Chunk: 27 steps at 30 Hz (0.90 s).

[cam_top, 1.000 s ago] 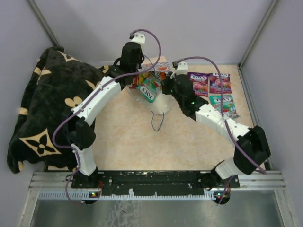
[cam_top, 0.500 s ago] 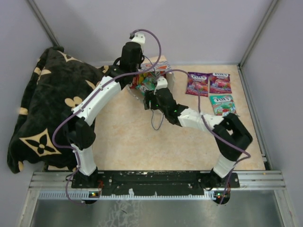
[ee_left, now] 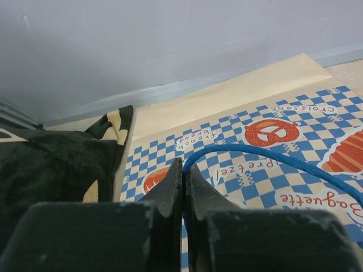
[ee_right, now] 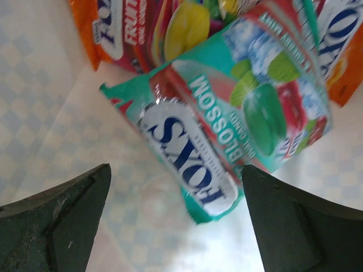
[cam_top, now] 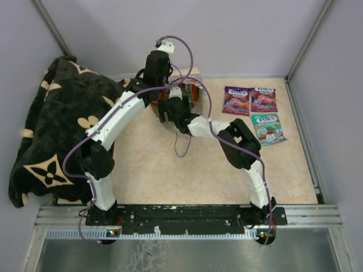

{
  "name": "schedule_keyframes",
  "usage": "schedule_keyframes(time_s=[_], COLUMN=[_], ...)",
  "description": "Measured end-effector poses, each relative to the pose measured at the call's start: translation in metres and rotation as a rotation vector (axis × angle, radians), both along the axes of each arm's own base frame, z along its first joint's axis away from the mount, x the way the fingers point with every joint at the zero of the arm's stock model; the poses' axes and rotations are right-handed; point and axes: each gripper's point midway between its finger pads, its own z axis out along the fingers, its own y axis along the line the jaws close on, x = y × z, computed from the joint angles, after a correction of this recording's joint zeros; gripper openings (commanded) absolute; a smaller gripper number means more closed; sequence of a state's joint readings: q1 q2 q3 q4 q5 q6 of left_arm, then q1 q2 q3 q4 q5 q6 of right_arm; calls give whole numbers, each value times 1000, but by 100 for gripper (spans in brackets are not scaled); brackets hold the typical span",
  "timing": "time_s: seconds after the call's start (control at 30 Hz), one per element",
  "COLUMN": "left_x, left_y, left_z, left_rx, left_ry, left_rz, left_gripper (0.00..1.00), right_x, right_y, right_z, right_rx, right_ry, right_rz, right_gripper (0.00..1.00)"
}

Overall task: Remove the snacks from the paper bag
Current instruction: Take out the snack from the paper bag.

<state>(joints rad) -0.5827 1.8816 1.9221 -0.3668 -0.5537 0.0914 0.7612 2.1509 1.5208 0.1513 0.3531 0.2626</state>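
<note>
Left gripper [ee_left: 182, 169]: clenched tight, fingers pressed flat together, and it's pinching the blue string handle [ee_left: 272, 154] between them.
Blue string handle: springs out from the fingertips and sweeps away to the right of the jaws, across the bag's printed face.
Paper bag [ee_left: 317, 133]: right under and ahead of the left jaws, with blue-white checks and a red pretzel motif just beyond the tips.
Right gripper [ee_right: 174, 173]: released, jaws flung wide, one finger at each lower corner of its wrist view, gripping nothing.
Teal packet [ee_right: 244, 107]: dead ahead of the open jaws, centred over the gap and lying tilted, its white logo end nearest the fingertips. It looks clear of the left finger, but the right finger's tip overlaps its edge.
Orange packet [ee_right: 93, 28]: beyond the teal one, farther from the jaws, up on the left-finger side.
Bag interior: pale walls with faint checks showing through, closing in around both right fingers.
Purple packet [cam_top: 237, 100], pink packet [cam_top: 264, 99], second teal packet [cam_top: 267, 127]: outside the bag, flat on the table [cam_top: 159, 170], well apart from both sets of jaws.
Black blanket [cam_top: 51, 124]: off to the left of the left jaws, meeting the bag's edge.
</note>
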Motion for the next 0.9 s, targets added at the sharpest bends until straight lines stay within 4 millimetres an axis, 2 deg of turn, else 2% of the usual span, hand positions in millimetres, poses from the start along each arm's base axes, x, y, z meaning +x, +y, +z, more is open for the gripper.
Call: schedule_keyframes(time_s=[0.2, 0.27, 0.4, 0.5, 0.57, 0.6, 0.73, 0.8, 0.9], left_x=[0, 0, 0, 0, 0, 0, 0, 0, 0], left_y=[1, 0, 1, 1, 1, 1, 1, 1, 1], left_z=[0, 0, 0, 0, 0, 0, 0, 0, 0], left_rx=[4, 4, 9, 11, 12, 13, 13, 13, 15], left_ry=[1, 1, 2, 2, 2, 2, 2, 2, 2], left_rz=[0, -4, -6, -6, -7, -7, -7, -6, -5], left_gripper=[0, 0, 0, 0, 0, 0, 0, 0, 0], right_x=[30, 35, 36, 36, 34, 31, 12, 1, -23], right_y=[-5, -8, -19, -24, -26, -29, -38, -40, -42], right_z=[-2, -10, -26, -28, -29, -30, -26, -17, 9], right_rx=[-120, -162, -240, -262, -258, -260, -252, -235, -206], right_ry=[-55, -61, -51, -59, -66, -64, -40, -26, -10], right_rz=[-80, -98, -125, -135, -136, -134, -106, -85, -45], right_gripper=[98, 90, 51, 18, 3, 0, 0, 0, 0])
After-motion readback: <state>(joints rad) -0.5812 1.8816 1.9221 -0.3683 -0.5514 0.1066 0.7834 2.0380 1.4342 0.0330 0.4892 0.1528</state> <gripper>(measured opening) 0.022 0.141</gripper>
